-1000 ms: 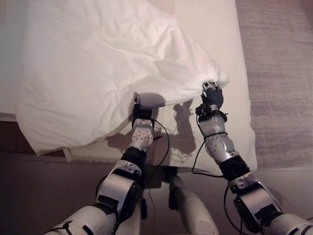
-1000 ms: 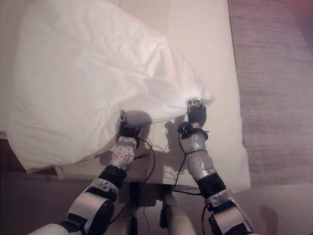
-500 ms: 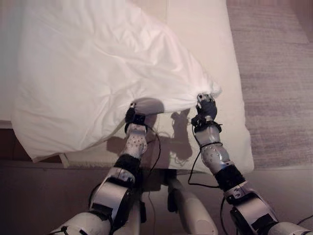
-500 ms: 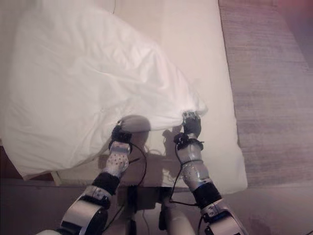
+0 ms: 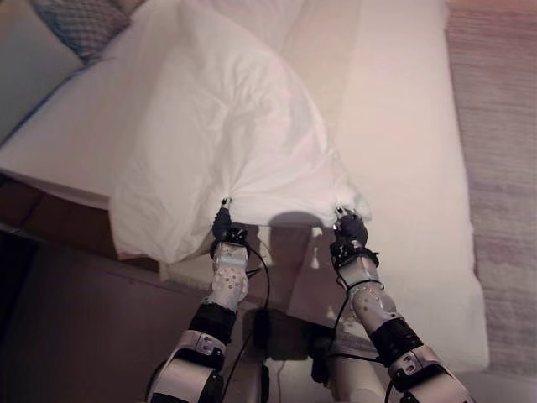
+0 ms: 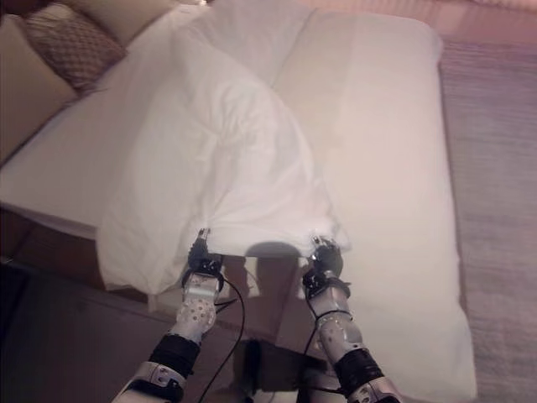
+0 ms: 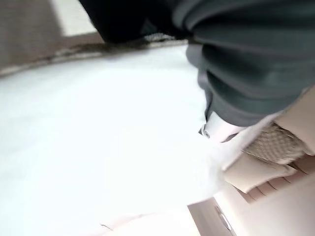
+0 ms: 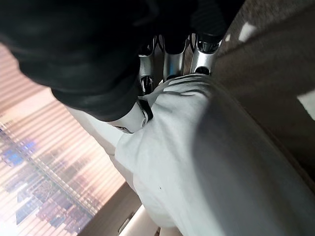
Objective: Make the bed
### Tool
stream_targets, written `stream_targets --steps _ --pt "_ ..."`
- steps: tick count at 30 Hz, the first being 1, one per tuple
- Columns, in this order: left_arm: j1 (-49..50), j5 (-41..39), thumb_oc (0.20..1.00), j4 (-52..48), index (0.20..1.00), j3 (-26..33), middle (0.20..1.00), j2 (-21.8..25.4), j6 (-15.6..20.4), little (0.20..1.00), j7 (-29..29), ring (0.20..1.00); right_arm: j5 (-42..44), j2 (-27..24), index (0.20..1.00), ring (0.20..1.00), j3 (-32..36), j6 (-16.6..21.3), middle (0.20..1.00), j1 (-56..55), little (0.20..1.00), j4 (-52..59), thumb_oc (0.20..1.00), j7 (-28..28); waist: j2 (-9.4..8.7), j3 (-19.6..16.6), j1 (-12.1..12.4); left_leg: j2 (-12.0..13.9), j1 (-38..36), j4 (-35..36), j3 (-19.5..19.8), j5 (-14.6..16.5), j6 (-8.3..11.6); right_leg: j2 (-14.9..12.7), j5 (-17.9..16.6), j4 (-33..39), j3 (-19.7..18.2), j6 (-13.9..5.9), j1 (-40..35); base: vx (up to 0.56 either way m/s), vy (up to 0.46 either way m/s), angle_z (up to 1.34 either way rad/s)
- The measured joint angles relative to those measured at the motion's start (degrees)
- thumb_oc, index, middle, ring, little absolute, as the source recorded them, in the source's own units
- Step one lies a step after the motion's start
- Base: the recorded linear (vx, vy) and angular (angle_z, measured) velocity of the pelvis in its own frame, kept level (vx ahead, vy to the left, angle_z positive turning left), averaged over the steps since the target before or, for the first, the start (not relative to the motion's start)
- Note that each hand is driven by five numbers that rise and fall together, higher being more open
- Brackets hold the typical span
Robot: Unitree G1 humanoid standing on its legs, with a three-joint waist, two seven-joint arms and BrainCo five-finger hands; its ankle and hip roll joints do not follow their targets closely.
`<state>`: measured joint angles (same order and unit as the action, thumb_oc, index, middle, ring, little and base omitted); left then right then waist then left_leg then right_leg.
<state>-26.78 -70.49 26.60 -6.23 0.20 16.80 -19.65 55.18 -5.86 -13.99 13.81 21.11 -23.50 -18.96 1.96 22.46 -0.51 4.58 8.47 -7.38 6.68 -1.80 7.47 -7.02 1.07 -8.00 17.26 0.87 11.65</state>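
Duvet (image 5: 226, 134) bunched into a long white ridge down the middle of the bed (image 5: 403, 151), near edge lifted clear of the mattress between both hands and casting a shadow beneath. Left hand (image 5: 223, 227) clamped on the duvet's near edge, well in from its left corner, cloth drawn tight against the dark cover in its wrist view. Right hand (image 5: 349, 225) clenched on the near right corner — silver fingers (image 8: 167, 64) curled over a gathered fold of the white fabric. Left side of the duvet draped over the bed's edge toward the dark floor (image 5: 75, 327). Patterned cushion (image 5: 80, 21) at the far left corner — well apart from the duvet's held edge. Striped rug (image 5: 503, 168) along the bed's right side.
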Motion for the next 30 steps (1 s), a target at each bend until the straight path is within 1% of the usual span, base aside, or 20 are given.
stream_targets --steps 1,2,4,6,7,8,9,11,12,13,15,18,19,20,22,23,24,27,28,30 --pt "0.28 0.01 0.2 -0.15 0.2 0.16 0.2 -0.08 0.01 0.2 0.11 0.2 0.53 0.05 0.2 0.2 0.19 -0.39 0.2 -0.04 0.2 -0.07 0.2 0.39 -0.19 -0.1 0.06 2.93 -1.03 0.0 -0.05 0.67 0.93 -0.19 0.45 -0.64 -0.12 0.34 -0.45 0.04 0.34 0.09" --pt "1.06 0.01 0.2 -0.14 0.2 -0.07 0.2 -0.72 0.02 0.2 0.48 0.2 0.71 -0.49 0.2 0.2 0.61 -0.5 0.2 -0.51 0.2 -0.04 0.2 1.08 -0.21 -0.16 -0.4 6.5 -2.65 1.44 0.51 0.83 1.75 -1.73 1.03 -2.99 -1.43 -1.43 -0.58 0.05 0.567 0.01" --pt "2.83 0.01 0.2 -0.9 0.2 -0.6 0.2 -1.02 0.03 0.2 1.15 0.2 0.87 -0.68 0.2 0.2 0.55 -0.9 0.2 -1.06 0.2 -0.08 0.2 1.78 -0.11 -0.53 -0.05 7.79 -4.84 2.4 2.13 1.19 2.24 -2.69 1.76 -5.26 -4.05 -4.42 -0.18 -0.01 0.726 -0.36" --pt "3.81 0.03 0.2 -0.8 0.2 -1.48 0.2 -0.88 0.19 0.2 1.37 0.2 1.75 -1.07 0.2 0.2 0.63 -1.74 0.2 -2.01 0.2 -0.08 0.2 2.21 -0.19 -1.74 -0.07 5.61 -5.77 1.19 4.06 2.52 1.86 -3.77 0.66 -5.72 -6.69 -6.76 0.67 -0.06 0.726 -0.58" --pt "4.28 0.03 0.2 -0.82 0.2 -2.69 0.2 -0.71 -0.18 0.2 1.74 0.2 1.82 -1.59 0.2 0.2 1.21 -2.08 0.2 -3.61 0.2 0.68 0.2 2.44 -1.29 -2.65 -0.36 4.29 -5.53 0.68 0.72 4.84 2.18 -6.49 0.38 -5.62 -6.51 -6.93 0.87 -0.15 0.494 -0.32" --pt "4.63 0.09 0.2 -0.52 0.2 -3.7 0.2 -0.54 -0.13 0.2 1.83 0.2 1.78 -1.22 0.2 0.2 1.2 -2.32 0.2 -6.08 0.2 0.48 0.2 2.6 -3.71 -3.87 -1.13 1.43 -5.14 -0.64 -0.69 4.51 1.39 -8.29 -3.17 -4.64 -7.01 -7.27 1.31 -0.34 0.92 -0.39" --pt "5.4 0.27 0.2 0.07 0.2 -4.94 0.2 0.27 0.13 0.2 2.01 0.2 1.74 0.41 0.2 0.2 1.04 -2.68 0.2 -7.76 0.2 -0.48 0.2 2.93 -5.85 -5.21 -0.54 -2.66 -3.38 -5.11 -1.87 7.36 -0.9 -11.26 -9.03 -2.47 -7.83 -8.32 2.02 -0.29 0.66 -0.53" --pt "7.07 2.65 0.2 0.2 0.2 -4.7 0.2 1.36 -0.08 0.2 2.22 0.2 1.79 2.13 0.2 0.2 0.62 -3.04 0.2 -7.79 0.2 -2.95 0.2 2.83 -5.45 -5.67 0.65 -4.35 -1.98 -7.84 -7.15 10.02 -5.68 -13.25 -18.26 1.74 -6.53 -6.99 3.71 -0.27 0.706 -1.21" --pt "7.58 3.05 0.2 0.46 0.2 -4.63 0.2 1.39 -0.25 0.2 2.2 0.2 1.8 2.18 0.2 0.2 0.12 -3.37 0.2 -8.63 0.2 -3.33 0.2 2.7 -4.72 -6.47 0.44 -4.31 -1.79 -7.59 -8.12 9.81 -6.14 -13.14 -16.59 0.9 -5.07 -7.47 3.78 -0.25 0.682 -0.89" --pt "8.66 4.68 0.2 0.28 0.2 -4.12 0.2 0.57 -0.2 0.2 2.58 0.2 1.81 3.34 0.2 0.2 0.99 -3.46 0.2 -9.7 0.2 -3.71 0.2 2.58 -4.23 -7.34 0.94 -4.41 -1.01 -7.38 -10.14 7.71 -7.8 -14.18 -10.63 -7.32 -0.25 -9.3 3.5 -0.18 0.385 -0.23" --pt "10.02 4.87 0.2 -0.24 0.2 -3.43 0.2 0.3 -0.47 0.2 2.49 0.2 1.97 5.25 0.2 0.2 2.01 -3.37 0.2 -9.49 0.2 -4.36 0.2 1.92 -4.08 -7.86 3.6 -4.56 -1.88 -5.8 -12.01 5.93 -9.38 -12.81 -1.81 -20.02 3.21 -9.46 1.85 -0.22 0.448 -0.46" --pt "11.26 6.15 0.2 -2.81 0.2 -1.77 0.2 3.05 -0.97 0.2 2.5 0.2 1.94 5.39 0.2 0.2 -0.05 -3.73 0.2 -6.95 0.2 -4.37 0.2 3.12 -3.62 -8.07 6.42 -4.98 -2.92 -0.66 -10.57 2.36 -10.3 -5.67 7.25 -24.54 1.27 -11.01 -3.32 -0.19 0.203 -0.51" --pt "11.2 6.3 0.2 -3.32 0.2 -0.88 0.2 3.56 -1.06 0.2 2.48 0.2 1.94 5.59 0.2 0.2 -0.48 -3.98 0.2 -6.12 0.2 -4.43 0.2 3.65 -3.97 -8.2 7.07 -6.02 -3.06 1.01 -9.52 0.38 -10.55 -0.86 10.56 -23.03 -0.13 -11.75 -6.22 -0.24 0.137 -0.22" --pt "11.02 6.35 0.2 -3.32 0.2 -0.77 0.2 3.57 -1.25 0.2 2.41 0.2 1.93 5.55 0.2 0.2 -0.51 -3.97 0.2 -6.03 0.2 -4.44 0.2 3.71 -4.07 -8.25 7.55 -6.51 -3.0 1.5 -8.51 -0.38 -10.51 2.13 12.21 -21.32 -3.09 -11.43 -8.0 -0.39 0.198 -0.1" --pt "11.92 6.69 0.2 -4.77 0.2 -1.04 0.2 3.28 -1.61 0.2 2.12 0.2 1.89 5.25 0.2 0.2 -0.49 -3.69 0.2 -6.19 0.2 -4.55 0.2 3.52 -5.3 -9.28 8.56 -9.52 -1.29 2.78 -6.41 -3.08 -9.05 8.54 14.16 -5.41 -7.06 -4.93 -14.87 -0.3 0.152 0.13" --pt "11.47 6.67 0.2 -5.04 0.2 -1.01 0.2 2.8 -1.69 0.2 2.09 0.2 1.9 4.68 0.2 0.2 -0.57 -3.25 0.2 -5.51 0.2 -4.82 0.2 3.44 -5.21 -9.5 8.28 -10.19 0.37 3.07 -6.48 -4.22 -7.75 10.09 11.1 1.44 -8.24 1.96 -16.97 -0.23 0.174 0.52" --pt "11.12 6.68 0.2 -5.04 0.2 -1.33 0.2 1.67 -2.06 0.2 2.07 0.2 2.0 3.28 0.2 0.2 -1.02 -2.76 0.2 -4.9 0.2 -6.33 0.2 3.12 -3.32 -9.64 7.62 -9.82 1.49 5.54 -6.61 -6.74 -4.96 11.29 7.51 4.85 -8.14 4.04 -17.19 -0.23 0.176 0.53" --pt "11.14 6.69 0.2 -5.02 0.2 -1.57 0.2 1.04 -2.9 0.2 2.1 0.2 2.28 2.31 0.2 0.2 -2.24 -2.75 0.2 -5.46 0.2 -7.45 0.2 2.4 -2.33 -9.52 7.29 -8.24 2.54 6.88 -9.13 -6.35 -1.67 11.58 5.39 6.42 -5.17 4.71 -16.86 -0.26 0.211 0.55" --pt "10.78 6.73 0.2 -4.99 0.2 -1.77 0.2 0.96 -3.03 0.2 2.11 0.2 2.25 1.72 0.2 0.2 -2.45 -2.68 0.2 -5.58 0.2 -6.74 0.2 2.21 -1.73 -9.44 7.57 -7.56 4.61 5.24 -11.25 -3.93 1.53 10.78 4.68 5.25 -3.4 5.02 -14.97 -0.26 0.273 0.44" --pt "10.3 6.74 0.2 -4.87 0.2 -1.62 0.2 1.29 -3.29 0.2 2.13 0.2 2.25 1.33 0.2 0.2 -2.45 -2.7 0.2 -5.6 0.2 -5.88 0.2 2.25 -1.83 -9.41 7.21 -7.92 7.15 1.95 -11.66 -3.09 2.37 8.85 3.56 5.65 -0.57 4.47 -13.62 -0.17 0.256 0.27"
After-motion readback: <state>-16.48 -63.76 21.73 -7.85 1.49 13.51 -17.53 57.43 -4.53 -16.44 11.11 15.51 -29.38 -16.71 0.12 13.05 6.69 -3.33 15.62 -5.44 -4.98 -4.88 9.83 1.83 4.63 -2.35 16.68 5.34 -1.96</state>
